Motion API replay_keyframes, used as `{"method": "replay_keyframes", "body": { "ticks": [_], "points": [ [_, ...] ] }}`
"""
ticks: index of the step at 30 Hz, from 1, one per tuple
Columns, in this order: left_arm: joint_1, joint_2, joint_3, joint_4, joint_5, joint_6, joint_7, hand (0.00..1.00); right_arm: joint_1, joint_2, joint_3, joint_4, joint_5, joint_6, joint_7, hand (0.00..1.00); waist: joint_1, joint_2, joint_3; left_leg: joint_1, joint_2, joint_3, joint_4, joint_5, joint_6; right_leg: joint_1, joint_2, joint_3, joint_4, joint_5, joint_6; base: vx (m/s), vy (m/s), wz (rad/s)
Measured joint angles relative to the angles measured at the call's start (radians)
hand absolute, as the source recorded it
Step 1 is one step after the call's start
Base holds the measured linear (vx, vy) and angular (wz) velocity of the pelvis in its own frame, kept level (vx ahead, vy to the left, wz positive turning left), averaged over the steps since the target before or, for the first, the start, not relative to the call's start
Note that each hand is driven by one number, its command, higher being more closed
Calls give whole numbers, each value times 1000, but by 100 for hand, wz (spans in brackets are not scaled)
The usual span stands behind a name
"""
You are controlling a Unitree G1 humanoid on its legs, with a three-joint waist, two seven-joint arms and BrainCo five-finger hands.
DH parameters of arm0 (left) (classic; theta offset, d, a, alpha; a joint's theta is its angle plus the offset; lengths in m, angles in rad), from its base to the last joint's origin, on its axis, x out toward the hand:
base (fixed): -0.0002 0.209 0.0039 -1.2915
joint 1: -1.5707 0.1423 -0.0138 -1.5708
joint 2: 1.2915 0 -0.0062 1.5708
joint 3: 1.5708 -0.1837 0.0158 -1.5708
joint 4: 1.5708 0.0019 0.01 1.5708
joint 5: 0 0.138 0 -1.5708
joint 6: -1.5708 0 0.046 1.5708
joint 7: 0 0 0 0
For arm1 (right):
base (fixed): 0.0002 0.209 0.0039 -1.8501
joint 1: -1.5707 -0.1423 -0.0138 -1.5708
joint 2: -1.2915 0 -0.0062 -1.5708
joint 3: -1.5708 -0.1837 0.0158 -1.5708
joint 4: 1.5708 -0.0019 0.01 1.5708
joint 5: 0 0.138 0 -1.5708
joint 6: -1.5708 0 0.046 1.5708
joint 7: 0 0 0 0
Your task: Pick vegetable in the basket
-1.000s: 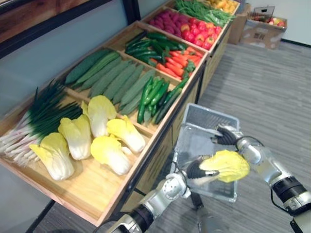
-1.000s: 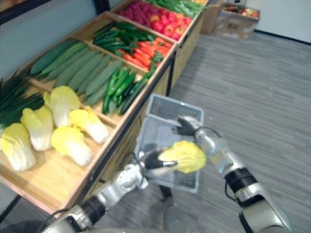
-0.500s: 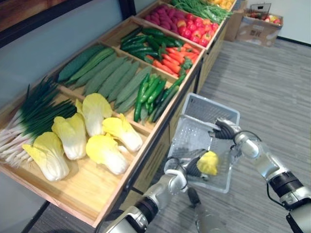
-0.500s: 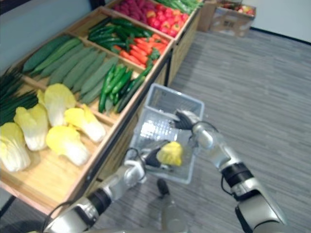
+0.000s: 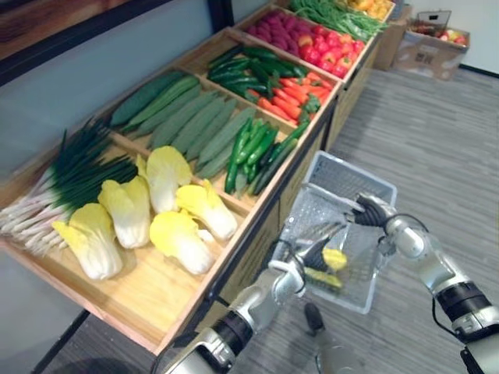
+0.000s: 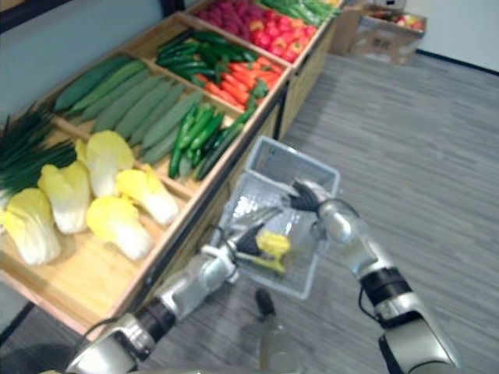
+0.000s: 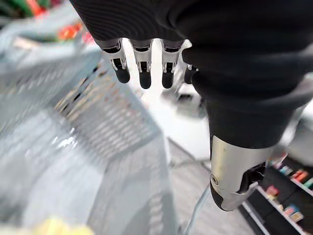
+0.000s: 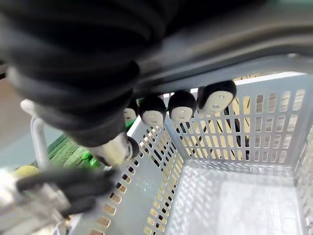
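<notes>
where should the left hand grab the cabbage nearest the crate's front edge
Take the cabbage across its firm white stem half, probably from above with the left hand. It lies on its side on the crate floor, stem toward the front edge, and its yellow leafy end looks loose.

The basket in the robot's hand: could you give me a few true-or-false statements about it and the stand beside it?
1. A yellow cabbage lies inside the grey basket. True.
2. The left hand grips the cabbage tightly. False: its fingers are straight, not curled round it.
3. The right hand has its fingers curled round the basket's handle. True.
4. The basket stands on the wooden stand among the cucumbers. False: it is held beside the stand, above the floor.
</notes>
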Motion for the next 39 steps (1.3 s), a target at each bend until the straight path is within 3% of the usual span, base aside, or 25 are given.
{"method": "replay_keyframes", "body": {
  "ticks": [4, 11, 15, 17, 19, 22, 26, 29, 34, 39],
  "points": [
    [98, 88, 81, -200, 16, -64, 4, 0, 88, -1, -74, 43, -1, -1, -1, 100, 6, 2, -2, -16, 0, -39, 3, 5, 8, 7, -16, -34, 0, 0, 0, -29, -68, 24],
    [388, 204, 360, -455, 11, -101, 33, 0, 247, -3, -181, 84, -13, 0, -1, 100, 25, 9, -10, -22, 4, -89, 10, 10, 16, 32, -32, -82, -1, -8, -8, -28, -63, 20],
    [501, 181, 504, -461, 1, -115, 41, 0, 293, -4, -218, 119, -19, 0, -6, 100, 47, 17, -43, -42, 8, -116, 15, 13, 20, 31, -40, -106, -1, -11, -13, -7, -62, 21],
    [546, 118, 619, -453, -36, -120, 77, 0, 316, 0, -239, 120, -44, -1, -20, 100, 53, 18, -53, -53, 8, -138, 15, 17, 24, 32, -48, -126, -1, -12, -15, 1, -60, 31],
    [559, 30, 780, -390, -78, -95, 147, 0, 367, 14, -292, 129, -50, -9, -23, 100, 66, 18, -72, -81, 7, -183, 14, 28, 31, 35, -63, -169, -1, -15, -20, -11, -66, 52],
    [568, -25, 936, -316, -117, -33, 208, 0, 408, 48, -360, 198, -50, -12, -25, 100, 80, 11, -96, -105, 7, -259, 1, 47, 38, 58, -85, -245, -1, -24, -32, -16, -69, 71],
    [580, -50, 1073, -271, -166, 18, 238, 0, 463, 86, -466, 249, -72, -5, -28, 100, 101, -11, -125, -147, -8, -362, -19, 78, 47, 75, -116, -343, -1, -40, -30, -20, -56, 85],
    [578, -69, 1199, -224, -273, 74, 259, 0, 498, 127, -565, 278, -91, 16, -43, 100, 105, -26, -144, -182, -14, -454, -44, 112, 50, 98, -137, -438, -1, -57, -27, -9, -53, 83],
    [571, -36, 1336, 10, -318, 120, 280, 0, 532, 181, -650, 295, -89, 31, -74, 100, 102, -29, -164, -206, -17, -543, -89, 158, 49, 118, -148, -533, -2, -73, -32, -4, -53, 57],
    [572, 23, 1359, 299, -381, 121, 261, 0, 531, 208, -653, 358, -89, 35, -104, 100, 100, -33, -171, -208, -18, -569, -127, 186, 48, 122, -150, -567, -2, -86, -29, -9, -30, 19]
  ]
}}
